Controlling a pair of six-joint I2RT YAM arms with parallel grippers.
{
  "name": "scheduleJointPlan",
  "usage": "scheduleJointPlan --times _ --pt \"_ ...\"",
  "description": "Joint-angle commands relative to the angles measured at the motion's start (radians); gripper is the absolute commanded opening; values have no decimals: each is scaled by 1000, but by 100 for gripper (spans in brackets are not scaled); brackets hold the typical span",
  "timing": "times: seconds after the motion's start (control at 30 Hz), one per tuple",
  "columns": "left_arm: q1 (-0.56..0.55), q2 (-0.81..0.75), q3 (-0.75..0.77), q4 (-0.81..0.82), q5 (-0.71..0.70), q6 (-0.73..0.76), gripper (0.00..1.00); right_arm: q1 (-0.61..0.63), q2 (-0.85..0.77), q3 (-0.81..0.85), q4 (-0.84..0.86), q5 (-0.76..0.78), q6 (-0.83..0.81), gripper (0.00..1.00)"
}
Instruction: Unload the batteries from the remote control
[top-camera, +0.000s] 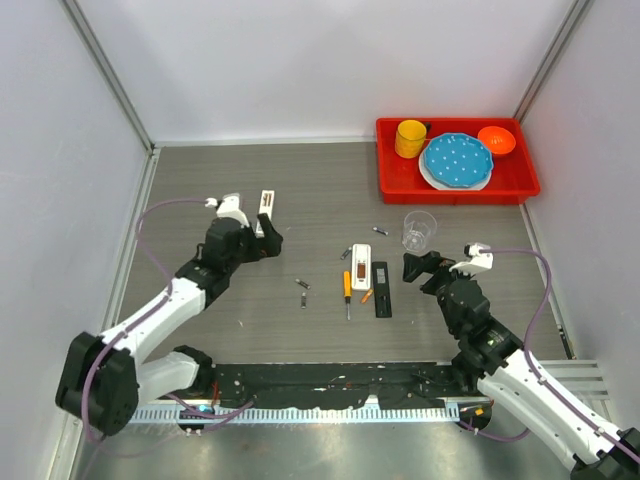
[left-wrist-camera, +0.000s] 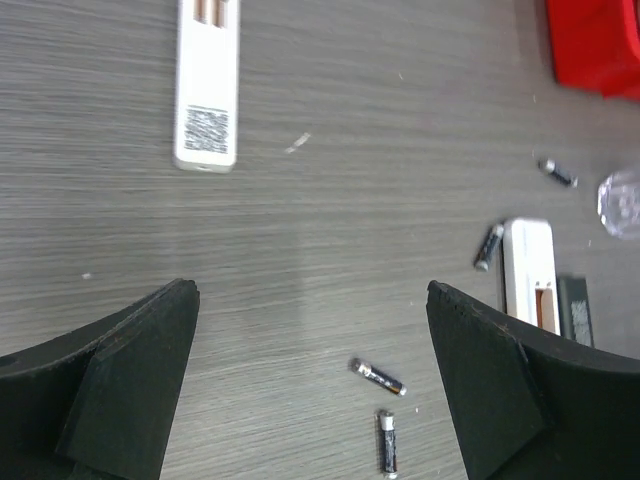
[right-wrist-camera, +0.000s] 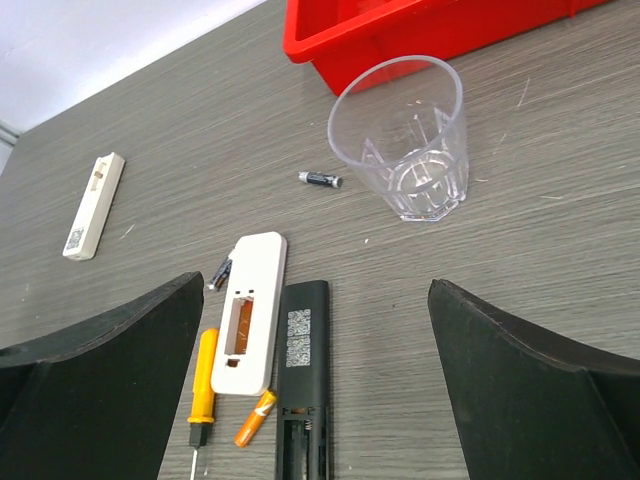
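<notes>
A white remote (top-camera: 360, 265) lies face down mid-table, its battery bay open with something orange inside (right-wrist-camera: 240, 322). A black remote (top-camera: 382, 288) lies beside it, its open bay (right-wrist-camera: 300, 440) showing a spring. An orange battery (right-wrist-camera: 254, 418) lies between them. Dark batteries lie loose: two (left-wrist-camera: 378, 377) (left-wrist-camera: 388, 443) under my left gripper, one (right-wrist-camera: 220, 272) by the white remote's top, one (right-wrist-camera: 320, 179) near the cup. A second white remote (left-wrist-camera: 207, 85) lies at far left, copper-coloured cells showing in its bay. My left gripper (top-camera: 262, 240) and right gripper (top-camera: 415, 268) are open and empty.
An orange-handled screwdriver (right-wrist-camera: 203, 385) lies left of the white remote. A clear cup (top-camera: 420, 230) stands upright just beyond my right gripper. A red tray (top-camera: 400, 180) with a yellow cup, a blue plate and an orange bowl sits at the back right.
</notes>
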Motion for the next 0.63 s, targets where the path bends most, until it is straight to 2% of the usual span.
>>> scheduleJointPlan --times 0.0,0.03,0.17,0.37,0.47,0.53,0.6 --pt "46 -120 -7 -71 -62 -87 100 1 9 8 17 62 -25 100" --pt "46 -137 5 -119 -141 -93 100 1 14 13 17 77 -25 100" --pt "46 -200 34 -184 -243 -92 100 1 45 25 90 102 -58 100" --pt "46 -306 19 -152 -251 -23 100 1 138 73 175 175 -161 100" --pt "46 -374 -4 -138 -334 -3 100 1 196 105 214 276 -241 100" --pt "46 -415 -44 -98 -432 16 100 1 238 99 283 427 -307 100" --pt "46 -437 -79 -60 -493 72 100 0 305 61 461 487 -418 100"
